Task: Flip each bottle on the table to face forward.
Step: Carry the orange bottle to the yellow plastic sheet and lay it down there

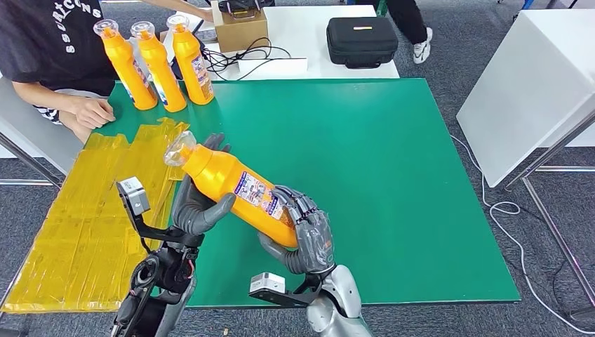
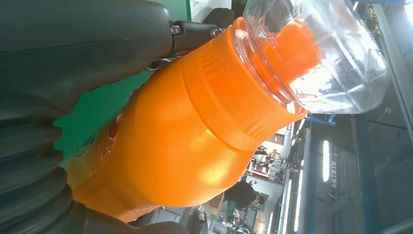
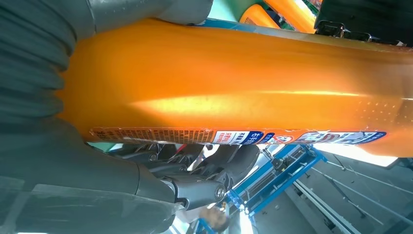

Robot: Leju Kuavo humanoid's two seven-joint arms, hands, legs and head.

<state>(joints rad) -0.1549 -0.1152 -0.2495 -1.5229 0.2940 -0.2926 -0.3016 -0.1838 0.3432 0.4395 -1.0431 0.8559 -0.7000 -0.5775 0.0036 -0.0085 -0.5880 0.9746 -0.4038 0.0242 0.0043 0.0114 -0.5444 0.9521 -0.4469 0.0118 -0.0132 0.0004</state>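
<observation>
Right hand wrapped, left [image 1: 198, 203] hand open, round one tilted orange bottle [image 1: 235, 188] above the green table [image 1: 365, 161], clear cap [image 2: 321, 53] toward three upright bottles [image 1: 156, 64].

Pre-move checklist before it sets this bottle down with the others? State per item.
1. Left hand open round the held bottle near its neck: ok.
2. Right hand holds its base end: ok.
3. Clear cap seated on the bottle: ok.
4. Bottle upright: not ok, it lies tilted above the green table.
5. Free spot beside the three standing bottles: ok, bare green to their right.
6. Person's hand away from the drop area: not ok, it rests on the table corner by the row.
</observation>
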